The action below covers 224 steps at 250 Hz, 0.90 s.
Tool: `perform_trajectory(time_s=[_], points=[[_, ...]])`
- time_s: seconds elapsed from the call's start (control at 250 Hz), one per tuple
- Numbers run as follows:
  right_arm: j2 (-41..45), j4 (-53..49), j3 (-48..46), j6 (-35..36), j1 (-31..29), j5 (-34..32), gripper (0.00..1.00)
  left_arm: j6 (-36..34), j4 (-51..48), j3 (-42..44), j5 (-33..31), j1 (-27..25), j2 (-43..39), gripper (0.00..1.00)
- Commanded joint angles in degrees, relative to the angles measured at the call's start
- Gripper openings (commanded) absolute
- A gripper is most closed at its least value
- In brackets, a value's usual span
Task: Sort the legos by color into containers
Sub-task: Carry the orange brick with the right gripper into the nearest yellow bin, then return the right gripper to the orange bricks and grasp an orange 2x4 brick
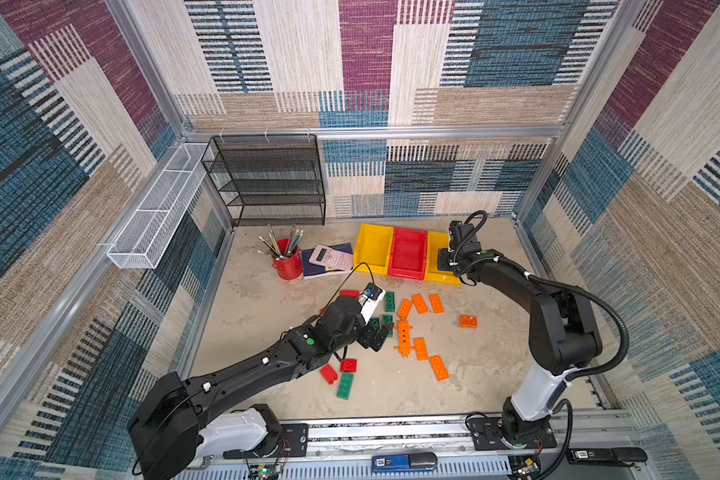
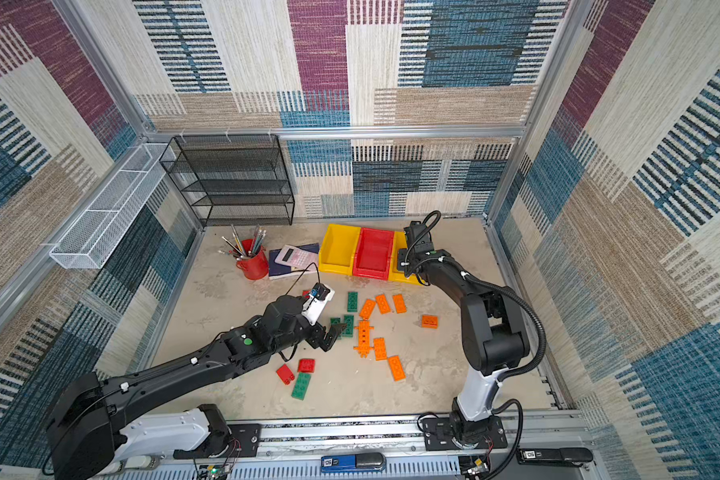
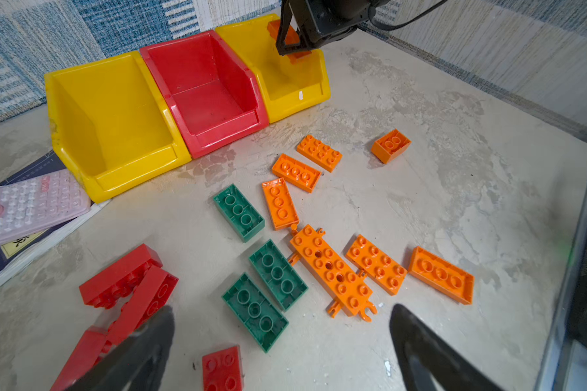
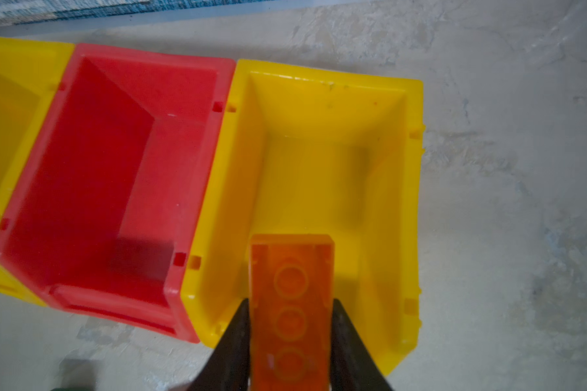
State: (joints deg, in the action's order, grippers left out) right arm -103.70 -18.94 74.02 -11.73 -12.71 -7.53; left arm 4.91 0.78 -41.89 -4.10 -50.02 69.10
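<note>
R gripper (image 4: 290, 306): clamped on long sides of orange 2x4 plastic brick (image 4: 290, 270), hollow underside toward wrist cam. Held above yellow plastic bin (image 4: 412, 203) at right end of row. Brick not yet let go. Judged: bin chosen for orange, drop pending.
L gripper (image 3: 281, 309): jaws spread wide, nothing held, poised over pair of green studded bricks (image 3: 278, 274); prob. lining up a pick.
Red plastic bin (image 3: 217, 135), other yellow bin (image 3: 116, 176): nothing inside.
Rest of legos (image 3: 375, 264): red, green, orange, loose on grey tabletop (image 3: 454, 135) in front of bins.
Task at early stage.
</note>
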Motion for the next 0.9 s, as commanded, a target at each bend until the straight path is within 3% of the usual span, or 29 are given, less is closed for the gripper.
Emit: perform_trajectory(time_s=[0.0, 0.084, 0.164, 0.26, 0.424, 0.608, 0.892], points=[[-3.5, 1.6, 3.4, 1.3, 0.8, 0.6, 0.35, -0.2, 1.3, -0.7, 1.4, 0.0, 0.6, 0.99], [-5.8, 0.7, 6.0, 1.4, 1.1, 0.9, 0.41, -0.3, 0.9, -1.3, 1.6, 0.0, 1.2, 0.99], [-5.7, 0.7, 6.7, 1.7, 1.1, 1.5, 0.59, -0.1, 0.7, -1.7, 1.1, 0.0, 1.5, 0.99], [-2.5, 1.6, 4.6, 1.2, 1.1, 2.1, 0.69, 0.0, 1.5, -1.3, 0.9, 0.0, 1.2, 0.99], [5.1, -1.2, -0.9, -0.6, -0.5, 2.3, 0.67, 0.3, 2.7, 0.0, 2.7, 0.0, 0.4, 0.99], [14.9, -2.2, -12.4, -5.8, -7.4, 0.9, 0.64, 1.6, 3.3, 3.1, 4.7, -0.1, -3.4, 0.99], [18.1, 1.3, -24.7, -10.7, -10.6, 2.7, 0.58, 5.9, 3.4, 10.5, 5.2, -0.4, -14.8, 0.99]])
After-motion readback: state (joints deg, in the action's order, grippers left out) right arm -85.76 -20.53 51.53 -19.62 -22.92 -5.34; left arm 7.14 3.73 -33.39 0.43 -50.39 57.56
